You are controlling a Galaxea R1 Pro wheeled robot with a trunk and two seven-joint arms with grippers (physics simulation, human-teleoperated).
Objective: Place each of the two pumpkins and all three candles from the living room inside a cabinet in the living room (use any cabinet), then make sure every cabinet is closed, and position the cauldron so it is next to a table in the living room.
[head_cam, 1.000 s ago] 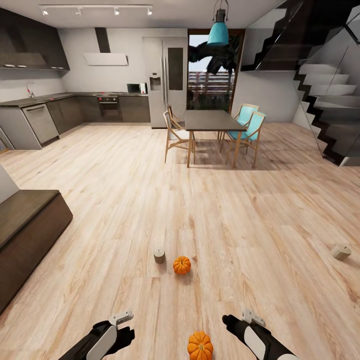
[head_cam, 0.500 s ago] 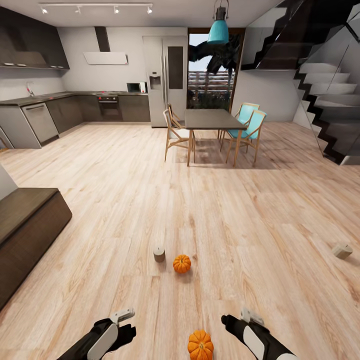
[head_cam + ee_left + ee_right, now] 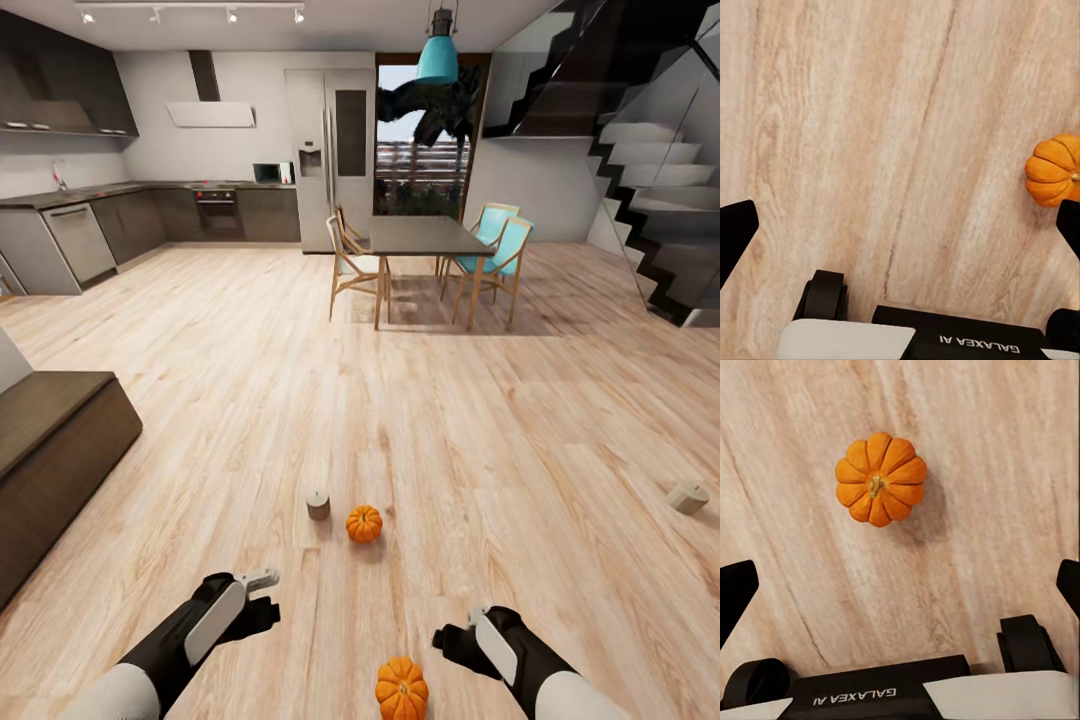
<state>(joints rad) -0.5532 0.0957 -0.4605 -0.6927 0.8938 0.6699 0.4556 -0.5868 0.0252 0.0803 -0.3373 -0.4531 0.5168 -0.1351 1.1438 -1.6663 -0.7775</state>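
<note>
Two pumpkins sit on the wooden floor [image 3: 250, 420] in front of the robot. The near pumpkin [image 3: 401, 688] lies between its arms, close to the base; the far pumpkin [image 3: 364, 523] rests a little further out, just beside an upright candle [image 3: 318, 505]. A second candle [image 3: 687, 498] lies tipped over, well apart to the right. The dark cabinet [image 3: 60, 450] stands off to the left.

The near pumpkin looks light, hard and ribbed, with a rounded body that could roll or slip. I would judge the best hold is across its widest part, fingers settling into the grooves, not on the short stem.

Both grippers hang empty above the floor. The right gripper [image 3: 900, 577] has its jaws spread wide, as does the left gripper [image 3: 900, 225].

The right wrist view looks straight down on the near pumpkin [image 3: 880, 478], showing stem and ribs clearly. The left wrist view catches just its edge [image 3: 1055, 169]. The head view alone takes in the candles and cabinet.
</note>
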